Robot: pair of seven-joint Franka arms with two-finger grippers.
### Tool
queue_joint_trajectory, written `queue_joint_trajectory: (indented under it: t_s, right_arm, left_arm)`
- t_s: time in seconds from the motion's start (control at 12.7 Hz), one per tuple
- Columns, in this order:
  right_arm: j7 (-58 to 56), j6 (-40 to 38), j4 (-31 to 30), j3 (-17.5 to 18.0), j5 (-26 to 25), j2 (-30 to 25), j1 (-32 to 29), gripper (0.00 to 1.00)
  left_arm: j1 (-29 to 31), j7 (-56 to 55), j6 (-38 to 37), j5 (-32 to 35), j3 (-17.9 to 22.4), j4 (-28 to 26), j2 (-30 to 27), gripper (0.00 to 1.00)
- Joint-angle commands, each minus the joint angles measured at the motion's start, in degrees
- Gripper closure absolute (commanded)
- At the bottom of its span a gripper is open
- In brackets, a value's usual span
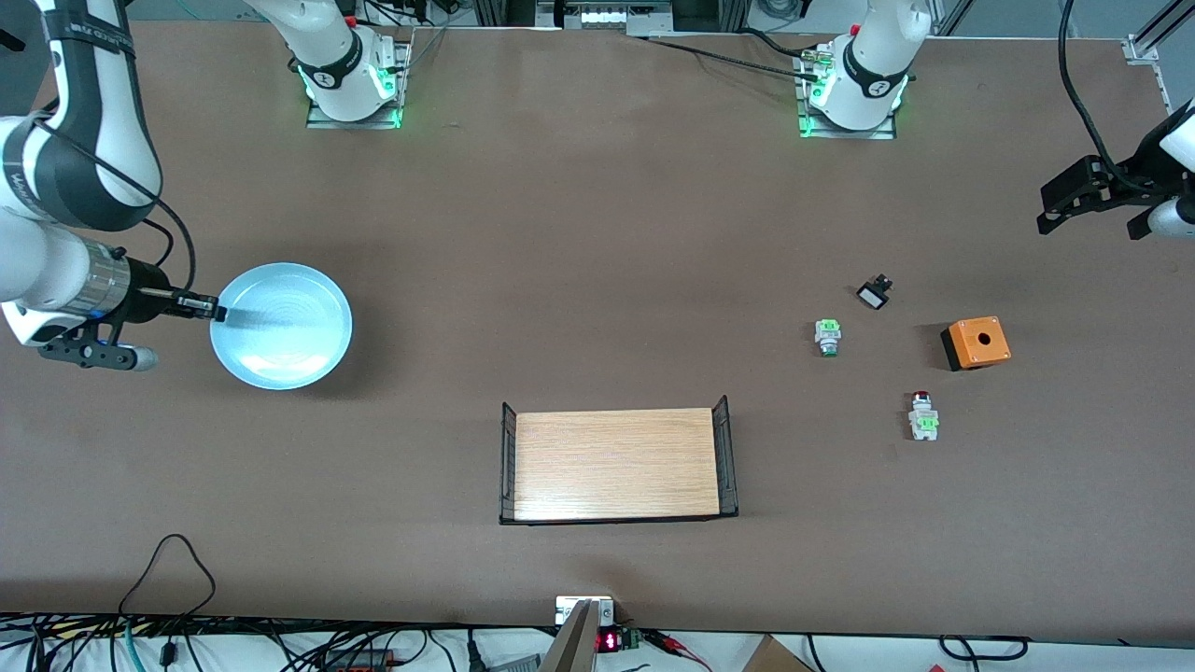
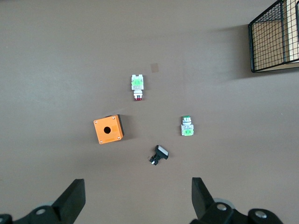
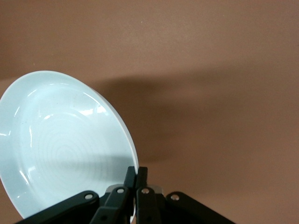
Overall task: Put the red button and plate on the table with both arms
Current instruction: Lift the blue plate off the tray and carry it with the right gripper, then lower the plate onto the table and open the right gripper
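A light-wood rectangular tray with black wire-mesh ends (image 1: 617,464) lies nearest the front camera, mid-table. Toward the left arm's end lie 4 small items, apart from each other: an orange square box with a round hole (image 1: 977,342), two green-and-white push-button switches (image 1: 828,336), and a small black rectangular-capped switch (image 1: 875,293).

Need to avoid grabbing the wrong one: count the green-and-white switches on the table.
2: the red button, nearer the front camera than the orange box, and a switch without a red cap beside that box, toward the right arm's end.
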Motion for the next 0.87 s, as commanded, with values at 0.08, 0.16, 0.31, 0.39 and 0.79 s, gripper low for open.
queue_joint_trajectory:
  t_s: [0.08, 0.16, 0.31, 0.39, 0.79]
  right_arm:
    - [-3.4, 11.6, -10.3, 0.4, -0.1, -2.3, -0.2, 1.0]
    - [-3.4, 14.4, -12.7, 0.4, -0.1, -2.4, -0.2, 1.0]
    - [-4.1, 20.1, -17.4, 0.4, -0.1, -2.7, -0.2, 1.0]
    - [-5.7, 23.4, -19.6, 0.4, -0.1, -2.8, -0.4, 1.0]
    - [-9.3, 31.7, -27.4, 0.4, 0.6, -2.9, -2.9, 1.0]
  left_arm:
    - [-0.1, 0.4, -0.5, -1.0, -0.3, 0.7, 0.0, 0.0]
    - [-0.1, 0.6, -0.5, -1.0, -0.3, 0.7, 0.2, 0.0]
    - [-0.1, 1.2, -0.8, -1.0, -0.4, 0.7, 0.3, 0.0]
    - [-0.1, 1.1, -1.5, -1.0, -0.3, 0.7, 0.3, 0.0]
    - [0.5, 0.7, -1.8, -1.0, -0.3, 0.8, 0.3, 0.0]
